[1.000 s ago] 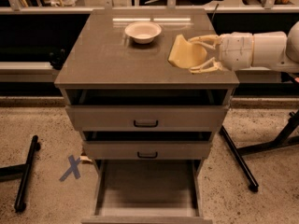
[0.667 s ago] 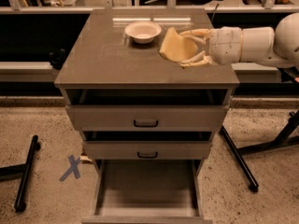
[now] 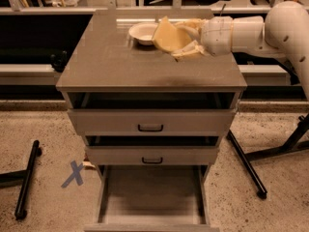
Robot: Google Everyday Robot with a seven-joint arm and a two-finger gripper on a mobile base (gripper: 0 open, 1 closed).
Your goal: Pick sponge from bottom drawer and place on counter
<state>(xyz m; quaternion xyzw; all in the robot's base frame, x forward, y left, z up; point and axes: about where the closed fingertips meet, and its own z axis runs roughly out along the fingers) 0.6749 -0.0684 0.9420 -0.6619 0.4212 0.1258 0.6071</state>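
Presently, the cream two-finger gripper (image 3: 187,38), reaching in from the right, grasps the tan-yellow soft sponge (image 3: 168,35) over the rear of the glossy grey-brown counter (image 3: 120,64), just beside the round cream bowl (image 3: 141,32). Below, the shallow grey bottom drawer (image 3: 149,197) stands pulled out.

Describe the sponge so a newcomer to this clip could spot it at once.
Find the counter on top of the grey drawers. Over its far side, the white arm's end effector grips the sponge. It is a tan-yellow soft slab with a curled edge, unlike the round cream bowl beside it.
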